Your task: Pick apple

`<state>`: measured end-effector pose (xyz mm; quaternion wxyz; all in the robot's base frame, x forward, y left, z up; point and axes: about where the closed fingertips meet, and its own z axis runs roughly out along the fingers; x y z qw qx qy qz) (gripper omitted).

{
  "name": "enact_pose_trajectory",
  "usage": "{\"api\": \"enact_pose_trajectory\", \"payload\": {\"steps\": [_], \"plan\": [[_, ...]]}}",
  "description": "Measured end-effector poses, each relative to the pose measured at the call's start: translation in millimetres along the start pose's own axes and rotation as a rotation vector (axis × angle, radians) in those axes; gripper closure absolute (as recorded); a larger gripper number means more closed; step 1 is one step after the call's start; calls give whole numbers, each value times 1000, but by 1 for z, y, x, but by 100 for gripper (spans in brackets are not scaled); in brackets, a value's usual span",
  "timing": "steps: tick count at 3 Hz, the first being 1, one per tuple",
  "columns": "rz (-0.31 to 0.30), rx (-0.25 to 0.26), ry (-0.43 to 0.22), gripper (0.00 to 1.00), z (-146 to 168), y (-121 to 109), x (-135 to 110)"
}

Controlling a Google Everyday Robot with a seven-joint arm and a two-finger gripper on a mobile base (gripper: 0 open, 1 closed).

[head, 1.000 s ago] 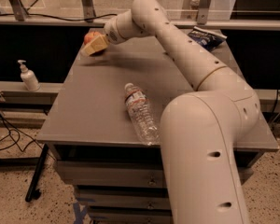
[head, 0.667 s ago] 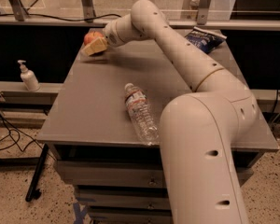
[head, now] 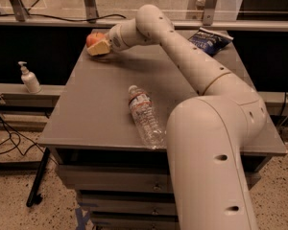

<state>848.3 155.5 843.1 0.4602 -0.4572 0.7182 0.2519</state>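
Observation:
The apple (head: 92,37), small, round and red-orange, is at the far left corner of the grey table (head: 96,104). My gripper (head: 95,44) reaches across the table to it and is closing around it. One tan finger (head: 100,48) lies across the apple's near side and hides its lower half. The other finger is hidden behind the apple. The apple rests on the table.
A clear water bottle (head: 145,115) lies on its side near the table's front middle. A blue snack bag (head: 209,38) lies at the back right. A soap dispenser (head: 29,78) stands on a ledge to the left. My arm (head: 201,75) spans the table's right side.
The arm's upper link has shifted slightly. The gripper and apple stay at the far left corner, almost unmoved.

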Motion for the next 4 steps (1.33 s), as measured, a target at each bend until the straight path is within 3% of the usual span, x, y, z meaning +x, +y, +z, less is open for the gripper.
{"api": "enact_pose_trajectory", "payload": {"steps": [1,2,4], "plan": [[-2,12,-20,87,-17,1,-3],[-24,26,-61,100,-63,10,-11],[-18,100,-184,100,-168,21,-16]]}}
